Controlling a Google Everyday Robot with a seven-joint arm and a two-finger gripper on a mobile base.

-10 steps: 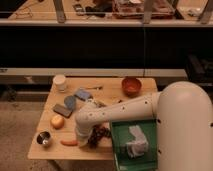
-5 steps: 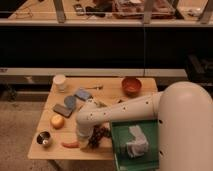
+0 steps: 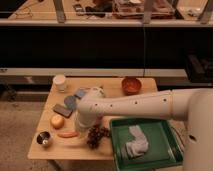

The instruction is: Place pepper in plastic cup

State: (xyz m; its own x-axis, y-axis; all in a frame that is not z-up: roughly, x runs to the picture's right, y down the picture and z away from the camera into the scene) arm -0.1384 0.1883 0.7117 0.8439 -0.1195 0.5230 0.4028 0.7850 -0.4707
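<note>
Arm and pepper have risen since the earlier frame: the other objects sit where they were. Tool is low over the desk, hidden behind the wrist, fingers together on the pepper. Pepper hangs in it, sticking out to the left, near edge, between the metal cup and the dark grapes. Plastic cup stands well apart, far left. Risk: a closed tool descending would shove the pepper toward the yellow fruit, or off the desk, instead of straddling it.
</note>
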